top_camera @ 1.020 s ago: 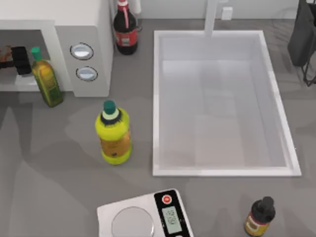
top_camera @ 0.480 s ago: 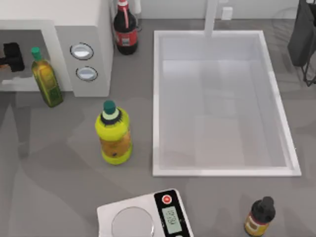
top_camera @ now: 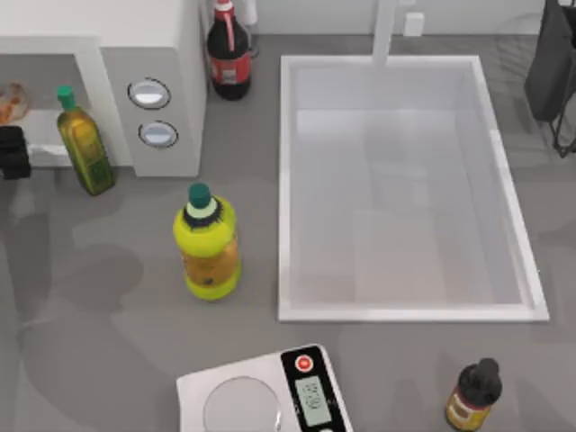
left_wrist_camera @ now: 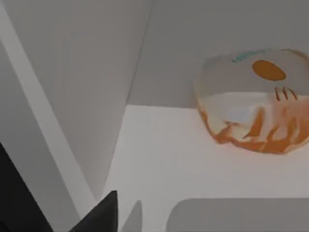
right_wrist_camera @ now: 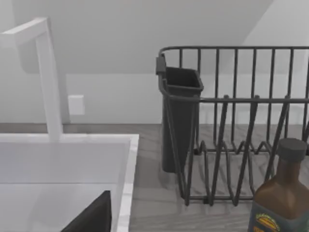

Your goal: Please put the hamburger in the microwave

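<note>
The hamburger (top_camera: pixel 11 102), a whitish lump with orange patches, lies on the floor inside the microwave (top_camera: pixel 153 45) at the table's back left. In the left wrist view the hamburger (left_wrist_camera: pixel 256 104) rests free on the white cavity floor (left_wrist_camera: pixel 159 154). My left gripper (top_camera: pixel 9 151) hangs just in front of the cavity mouth, apart from the hamburger and open, with nothing in it. One dark finger (left_wrist_camera: pixel 101 216) shows low in that view. My right arm is parked; one finger (right_wrist_camera: pixel 94 216) of its open gripper points toward the sink's far corner.
A green oil bottle (top_camera: pixel 84 139) stands at the cavity's right post. A yellow bottle (top_camera: pixel 207 243), a cola bottle (top_camera: pixel 229 54), a white scale (top_camera: pixel 265 391) and a small dark bottle (top_camera: pixel 472 396) stand around the sink (top_camera: pixel 405 306). A dish rack (right_wrist_camera: pixel 236 125) sits at back right.
My left gripper has drawn back out of the microwave cavity toward the table's front, leaving the hamburger lying inside. The right arm has not moved.
</note>
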`<act>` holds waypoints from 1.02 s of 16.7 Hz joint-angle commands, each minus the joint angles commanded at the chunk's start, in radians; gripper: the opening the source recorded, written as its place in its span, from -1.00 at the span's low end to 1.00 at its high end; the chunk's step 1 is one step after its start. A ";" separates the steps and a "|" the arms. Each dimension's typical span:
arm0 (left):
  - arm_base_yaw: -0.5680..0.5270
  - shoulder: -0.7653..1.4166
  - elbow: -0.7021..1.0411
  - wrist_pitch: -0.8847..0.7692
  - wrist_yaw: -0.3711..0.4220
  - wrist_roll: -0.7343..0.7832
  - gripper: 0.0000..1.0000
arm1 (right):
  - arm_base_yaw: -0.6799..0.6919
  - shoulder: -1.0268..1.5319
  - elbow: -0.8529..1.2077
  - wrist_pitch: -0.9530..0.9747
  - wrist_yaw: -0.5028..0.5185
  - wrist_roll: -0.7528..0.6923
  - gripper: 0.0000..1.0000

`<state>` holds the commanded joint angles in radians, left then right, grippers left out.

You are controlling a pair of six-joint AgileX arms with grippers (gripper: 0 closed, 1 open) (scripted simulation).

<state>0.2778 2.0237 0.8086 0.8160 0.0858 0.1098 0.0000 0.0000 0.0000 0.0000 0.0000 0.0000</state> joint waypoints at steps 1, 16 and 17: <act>0.008 -0.018 -0.044 0.012 0.002 0.012 1.00 | 0.000 0.000 0.000 0.000 0.000 0.000 1.00; 0.044 -0.181 -0.443 0.215 0.044 -0.019 1.00 | 0.000 0.000 0.000 0.000 0.000 0.000 1.00; 0.045 -0.171 -0.455 0.207 0.044 -0.023 1.00 | 0.000 0.000 0.000 0.000 0.000 0.000 1.00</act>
<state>0.3228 1.8530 0.3537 1.0233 0.1300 0.0864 0.0000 0.0000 0.0000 0.0000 0.0000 0.0000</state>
